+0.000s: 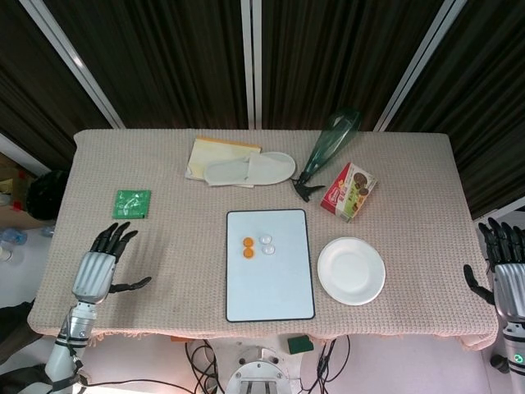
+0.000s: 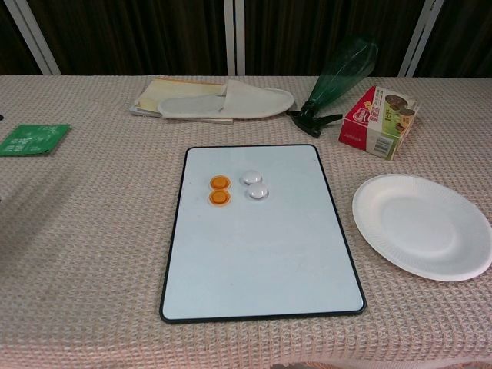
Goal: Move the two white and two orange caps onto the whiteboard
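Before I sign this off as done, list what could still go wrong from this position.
1. The two orange caps and two white caps lie loose on the whiteboard; a nudge to the board could probably roll them off.
2. The open left hand hovers over the table's left edge; a sweep inward might catch the green packet.
3. The right hand sits at the frame's edge, so its clearance is hard to judge.

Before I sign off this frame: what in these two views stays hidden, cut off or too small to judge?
- Right hand: head view only, cut by the right edge; fingers look spread, nothing visibly held.
- Left hand: absent from the chest view; head view shows it open.
- Snack box: print too small to read.
- Green packet: label illegible.
- Slipper: covers part of the paper beneath.
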Available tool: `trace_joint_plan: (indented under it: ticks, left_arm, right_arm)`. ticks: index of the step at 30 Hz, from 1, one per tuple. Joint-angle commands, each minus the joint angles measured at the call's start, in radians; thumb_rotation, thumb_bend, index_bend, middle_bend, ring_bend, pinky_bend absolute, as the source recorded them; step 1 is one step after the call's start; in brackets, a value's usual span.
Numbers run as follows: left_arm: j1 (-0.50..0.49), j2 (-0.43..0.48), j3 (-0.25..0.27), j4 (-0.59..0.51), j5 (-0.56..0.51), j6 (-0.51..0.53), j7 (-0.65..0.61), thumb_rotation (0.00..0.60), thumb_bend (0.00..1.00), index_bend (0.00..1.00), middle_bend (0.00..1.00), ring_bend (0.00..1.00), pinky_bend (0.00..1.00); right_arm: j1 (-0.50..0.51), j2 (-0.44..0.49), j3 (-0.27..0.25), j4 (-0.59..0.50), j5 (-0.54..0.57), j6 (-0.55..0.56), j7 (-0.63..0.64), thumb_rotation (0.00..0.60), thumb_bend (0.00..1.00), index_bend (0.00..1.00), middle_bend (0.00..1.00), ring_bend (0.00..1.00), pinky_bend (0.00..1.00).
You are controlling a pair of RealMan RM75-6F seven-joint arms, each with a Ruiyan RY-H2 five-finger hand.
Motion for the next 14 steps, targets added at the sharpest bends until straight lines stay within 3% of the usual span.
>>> trace_joint_plan:
  ticks: [1,14]
  left_arm:
    - [0.022,0.036,0.015,-0.035,0.021,0.015,0.017,0.318,0.05,0.14,0.06,0.01,0.13]
    - [0.088,0.08,0.009,-0.064,0.034,0.045,0.103,0.312,0.09,0.14,0.05,0.0,0.13]
  right_arm:
    - [-0.027,0.018,-0.013,-0.011,0.041,-0.031,-0.037,0.6,0.36,0.0,0.0,0.0,0.0]
    - [-0.056,-0.019,-0.002,0.073,0.055,-0.025,0.026,0.6,0.36,0.0,0.0,0.0,0.0]
